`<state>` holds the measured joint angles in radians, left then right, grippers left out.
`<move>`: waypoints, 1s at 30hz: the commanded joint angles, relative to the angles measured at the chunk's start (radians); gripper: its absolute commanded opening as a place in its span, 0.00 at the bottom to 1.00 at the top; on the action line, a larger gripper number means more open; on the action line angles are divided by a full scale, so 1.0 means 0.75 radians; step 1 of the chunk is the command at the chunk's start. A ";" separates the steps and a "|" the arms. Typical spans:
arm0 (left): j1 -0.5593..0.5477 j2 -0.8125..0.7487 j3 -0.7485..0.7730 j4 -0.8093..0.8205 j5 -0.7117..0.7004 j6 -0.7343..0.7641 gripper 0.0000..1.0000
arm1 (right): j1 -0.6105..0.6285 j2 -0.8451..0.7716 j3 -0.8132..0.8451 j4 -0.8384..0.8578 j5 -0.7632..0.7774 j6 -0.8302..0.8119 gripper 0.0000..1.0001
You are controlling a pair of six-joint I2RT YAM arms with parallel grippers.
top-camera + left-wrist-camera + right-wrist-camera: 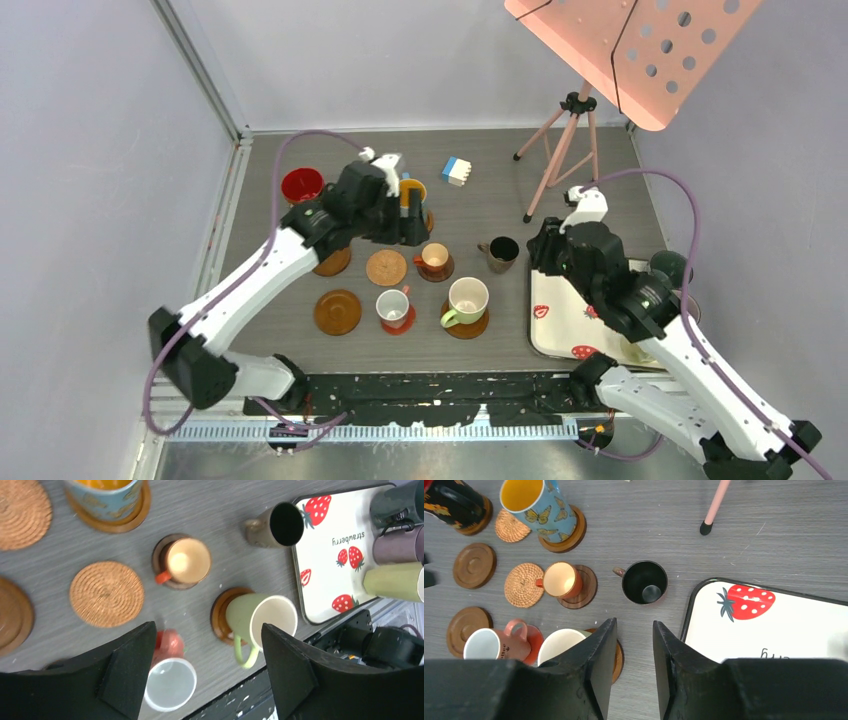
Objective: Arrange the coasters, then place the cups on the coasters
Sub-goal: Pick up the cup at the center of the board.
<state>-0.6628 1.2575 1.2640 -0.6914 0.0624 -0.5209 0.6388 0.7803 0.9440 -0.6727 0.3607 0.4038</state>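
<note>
The black cup (pixel 644 582) stands upright on the bare counter (pixel 734 550), on no coaster, between the orange cup (pixel 560 580) and the tray (pixel 804 630). It looks like glazed ceramic, so I judge it stiff, rather heavy for its size, smooth and a little slippery, and it could chip if it drops. Its small handle is on the side away from the tray. The safer hold seems to be over the rim, one finger inside and one outside, opposite to the handle. The woven coaster (pixel 524 585), beside the orange cup, is free. It should be light and flat, and not easy to pinch up from the counter. The right pincer (pixel 634 624) hovers just at the tray side of the black cup, jaws a little apart and empty. The left pincer (pixel 207 626) hangs over the counter further left, jaws wide, holding nothing.
</note>
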 commanded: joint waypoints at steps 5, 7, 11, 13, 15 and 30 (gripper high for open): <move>-0.141 0.394 0.288 0.227 -0.048 -0.074 0.73 | 0.005 -0.232 -0.072 0.052 0.039 0.034 0.53; -0.164 0.482 0.335 0.258 -0.047 -0.093 0.70 | 0.006 -0.276 -0.077 0.042 0.050 0.035 0.56; -0.192 0.645 0.405 0.321 -0.014 -0.140 0.66 | 0.005 -0.323 -0.089 0.029 0.060 0.031 0.57; -0.202 0.710 0.438 0.336 -0.002 -0.160 0.65 | 0.005 -0.340 -0.095 0.021 0.064 0.031 0.57; -0.214 0.762 0.466 0.345 0.002 -0.183 0.64 | 0.005 -0.353 -0.100 0.004 0.090 0.041 0.57; -0.239 1.035 0.598 0.408 0.123 -0.244 0.53 | 0.005 -0.387 -0.136 -0.012 0.130 0.043 0.57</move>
<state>-0.8291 2.0056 1.6531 -0.4355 0.1192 -0.6853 0.6388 0.4973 0.8410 -0.6956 0.4286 0.4263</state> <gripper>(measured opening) 0.552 0.572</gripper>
